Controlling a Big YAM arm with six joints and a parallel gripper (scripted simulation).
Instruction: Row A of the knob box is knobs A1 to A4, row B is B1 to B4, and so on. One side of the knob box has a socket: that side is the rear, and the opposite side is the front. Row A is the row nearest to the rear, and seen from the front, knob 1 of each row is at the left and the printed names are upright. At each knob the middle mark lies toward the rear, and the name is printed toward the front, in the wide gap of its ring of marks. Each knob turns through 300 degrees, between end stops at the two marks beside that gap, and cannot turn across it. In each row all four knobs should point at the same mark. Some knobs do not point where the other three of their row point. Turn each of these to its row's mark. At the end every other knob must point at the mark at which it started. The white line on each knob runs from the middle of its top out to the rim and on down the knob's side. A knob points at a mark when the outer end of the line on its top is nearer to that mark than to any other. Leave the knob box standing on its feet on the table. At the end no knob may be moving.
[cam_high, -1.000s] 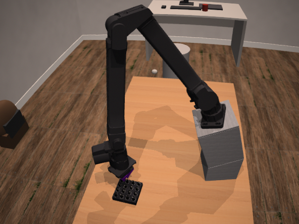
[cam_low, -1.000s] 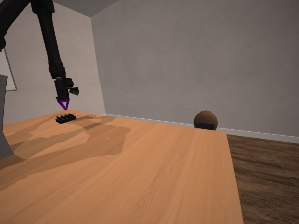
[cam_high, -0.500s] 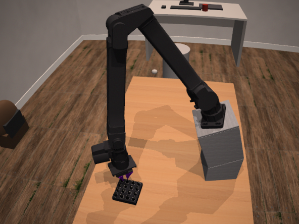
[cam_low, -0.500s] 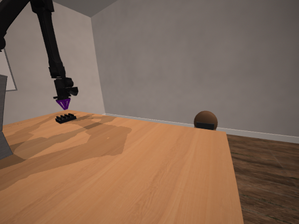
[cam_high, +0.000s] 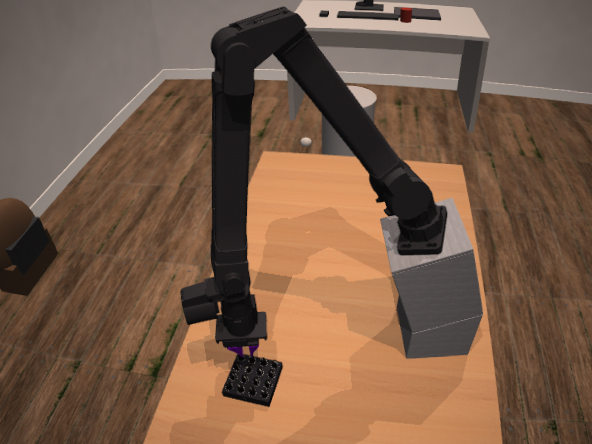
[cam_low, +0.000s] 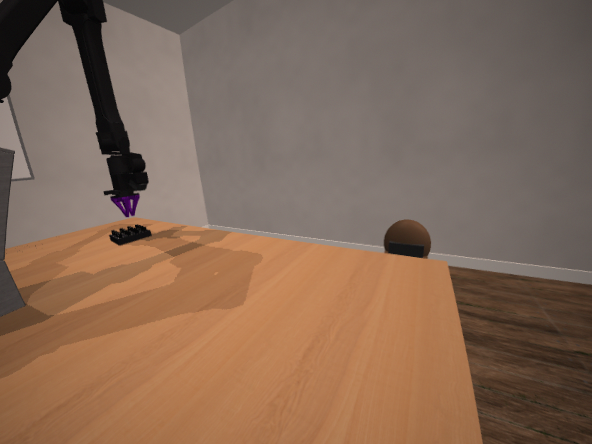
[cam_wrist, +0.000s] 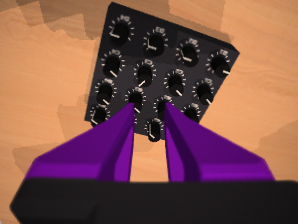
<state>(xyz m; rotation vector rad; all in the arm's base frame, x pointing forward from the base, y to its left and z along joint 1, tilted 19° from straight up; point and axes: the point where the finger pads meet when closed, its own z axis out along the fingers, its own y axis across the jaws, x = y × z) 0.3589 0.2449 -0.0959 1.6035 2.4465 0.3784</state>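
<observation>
Claw (cam_wrist: 150, 117) hovers empty, narrowly parted, above knob box (cam_wrist: 161, 75).

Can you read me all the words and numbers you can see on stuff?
Black square knob box: a small white name tag by each knob, all too blurred to read.
White desk with the black keyboard and red cup: no readable text.
Nothing else carries writing.

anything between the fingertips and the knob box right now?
Nothing solid. Exterior view shows open air between the gripper and the knob box; it hangs above, holding nothing.
</observation>
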